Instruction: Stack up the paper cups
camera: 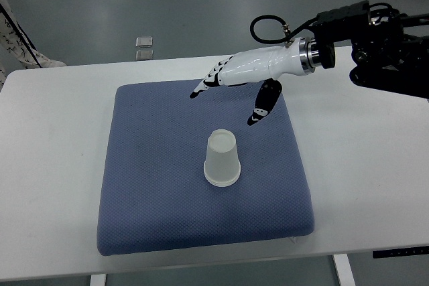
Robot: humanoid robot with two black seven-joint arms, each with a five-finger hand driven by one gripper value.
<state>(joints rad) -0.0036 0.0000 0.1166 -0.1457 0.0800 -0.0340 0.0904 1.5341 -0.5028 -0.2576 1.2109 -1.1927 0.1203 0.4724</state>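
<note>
A white paper cup [222,159] stands upside down on the blue cushion [154,185], a little right of its middle. Whether it is one cup or a stack cannot be told. My right hand [228,95] hovers above the cushion's far edge, just beyond the cup, with its arm coming in from the right. Its fingers [204,84] are stretched out to the left and the thumb [261,106] points down toward the cup. The hand holds nothing and is apart from the cup.
The cushion lies on a white table [53,165]. A small clear object [143,41] sits on the floor beyond the table. Patterned fabric [13,38] shows at the left edge.
</note>
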